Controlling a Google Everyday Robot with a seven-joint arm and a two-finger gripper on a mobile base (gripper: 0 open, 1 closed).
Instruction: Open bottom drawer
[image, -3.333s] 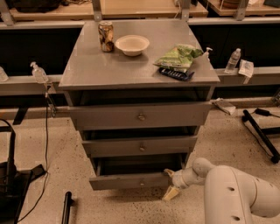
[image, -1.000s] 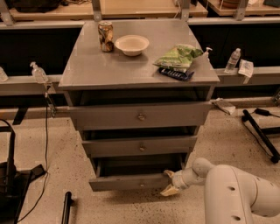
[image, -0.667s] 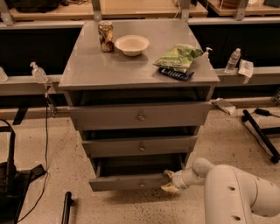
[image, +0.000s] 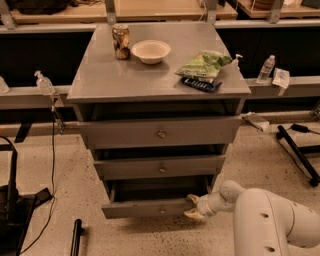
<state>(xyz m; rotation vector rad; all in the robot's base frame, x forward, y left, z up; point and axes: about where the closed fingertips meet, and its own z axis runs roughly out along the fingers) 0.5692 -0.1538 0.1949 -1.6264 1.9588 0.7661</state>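
Observation:
The grey cabinet (image: 150, 80) has three drawers. The bottom drawer (image: 145, 207) is pulled out a little past the two above it, with dark space behind its flat grey front and a small round knob (image: 161, 211) at its centre. My gripper (image: 194, 207) is at the right end of that drawer front, its pale fingers partly closed with one above and one below the front's edge. The white arm (image: 270, 220) reaches in from the lower right.
On the cabinet top stand a can (image: 120, 41), a white bowl (image: 150, 51), a green chip bag (image: 205, 64) and a dark flat packet (image: 201, 84). A black stand (image: 12, 205) is at the lower left, black bars (image: 300, 155) lie at the right.
My gripper's fingers have partly closed; the gripper stays at the right end of the bottom drawer front and the drawer is out by the same amount.

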